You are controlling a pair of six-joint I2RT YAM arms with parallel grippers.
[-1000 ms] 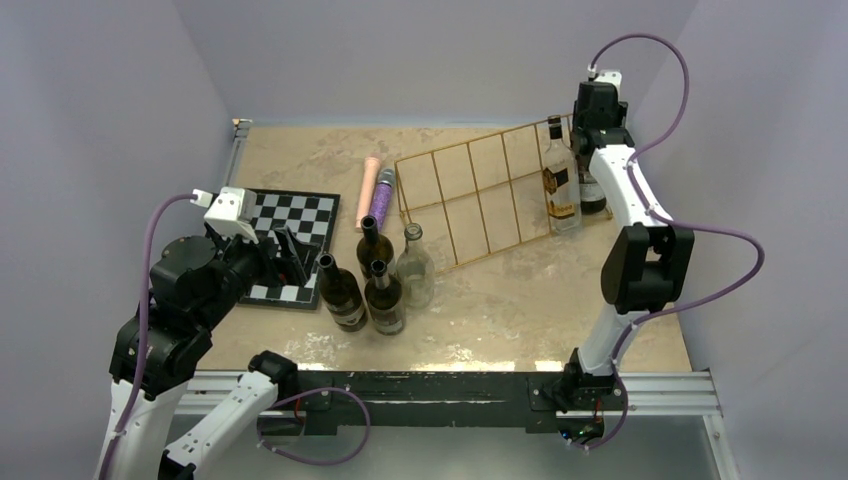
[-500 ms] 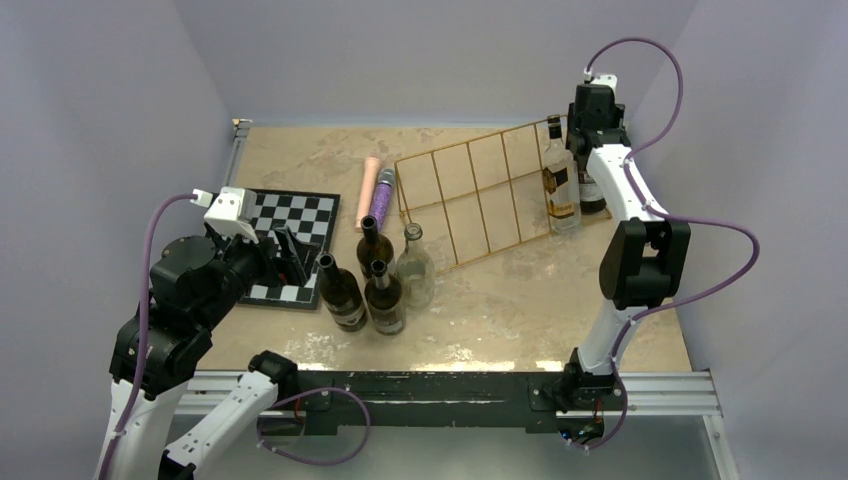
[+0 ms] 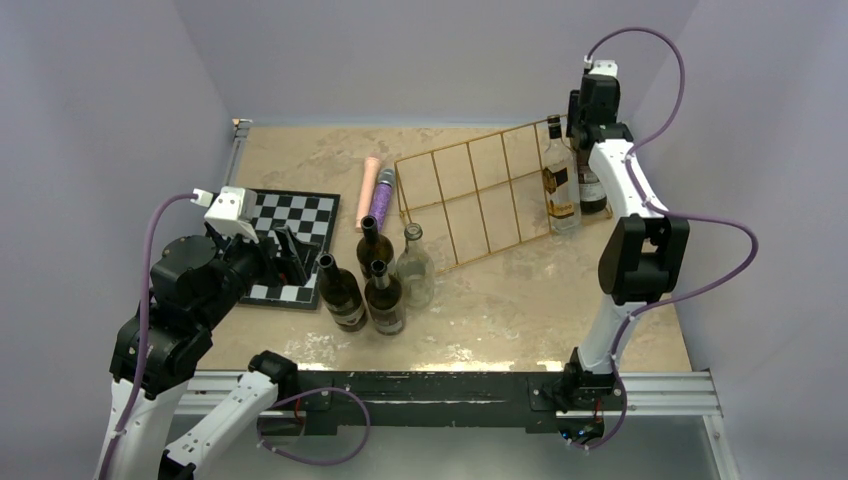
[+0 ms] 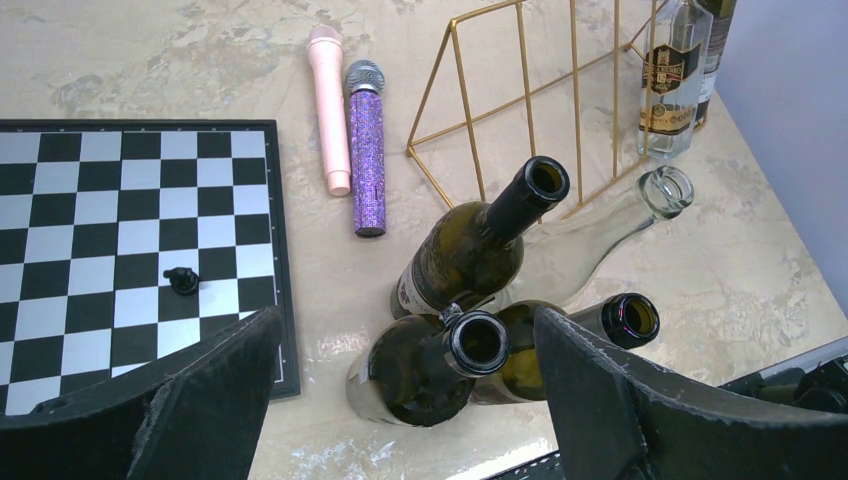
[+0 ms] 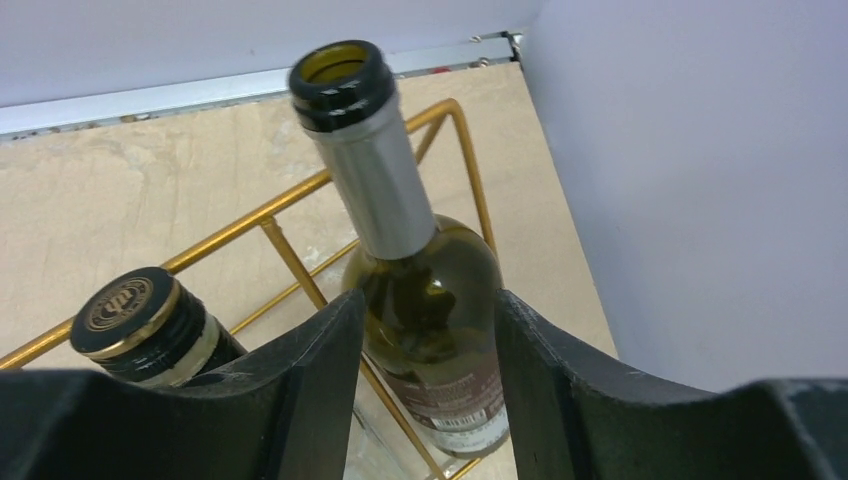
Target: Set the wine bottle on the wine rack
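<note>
The wine rack (image 3: 480, 195), a golden wire frame, lies across the far middle of the table. At its right end stands a green wine bottle (image 5: 430, 300) with a silver neck foil, upright inside the wire. My right gripper (image 5: 428, 310) hangs over it, open, its fingers on either side of the bottle's shoulder. In the top view the same bottle (image 3: 592, 190) is partly hidden behind my right arm. My left gripper (image 4: 405, 330) is wide open above a cluster of dark bottles (image 4: 440, 360) at the near left, holding nothing.
A clear labelled spirit bottle (image 3: 562, 185) stands against the rack beside the green one. Three dark bottles (image 3: 384, 300) and a clear one (image 3: 415, 268) crowd the near middle. A chessboard (image 3: 290, 220) lies at the left, with pink (image 3: 370, 190) and purple (image 3: 381, 200) microphones beside it.
My right gripper has shifted a little sideways over the green bottle, which has stayed in place. The left arm and the other bottles have not moved.
</note>
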